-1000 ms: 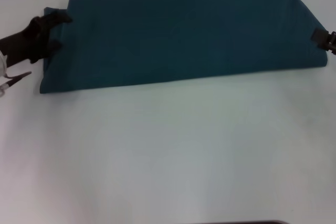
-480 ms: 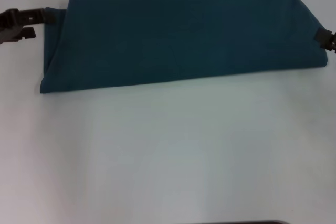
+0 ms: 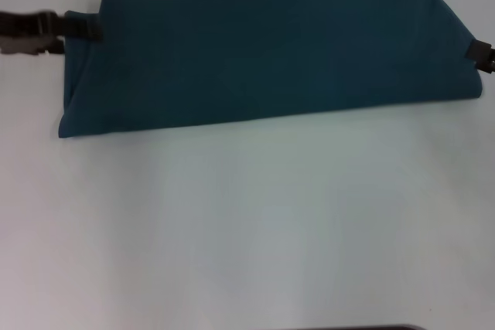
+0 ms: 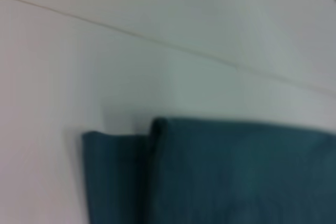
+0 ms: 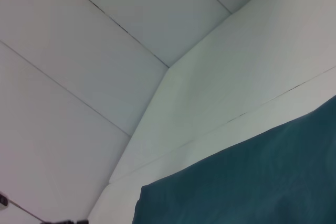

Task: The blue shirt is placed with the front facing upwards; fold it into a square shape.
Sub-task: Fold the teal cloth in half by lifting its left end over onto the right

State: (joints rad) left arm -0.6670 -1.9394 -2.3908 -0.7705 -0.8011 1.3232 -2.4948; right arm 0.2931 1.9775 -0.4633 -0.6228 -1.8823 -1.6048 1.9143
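A: White bench (image 3: 255, 229): the blue shirt (image 3: 271, 52), folded into a long band, spans the upper frame, plain side up.

B: And the hands?

A: Left hand (image 3: 91, 27), upper left, hovers above the shirt's end; right hand (image 3: 481, 53) hovers above the right-edge end. The left is spread, not pinching; whether the right is spread or pinching, I cannot tell.

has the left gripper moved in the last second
Yes. Against the blue shirt, which lies unchanged, the left gripper has risen from the middle of its left edge to the far left corner, now lying flatter.
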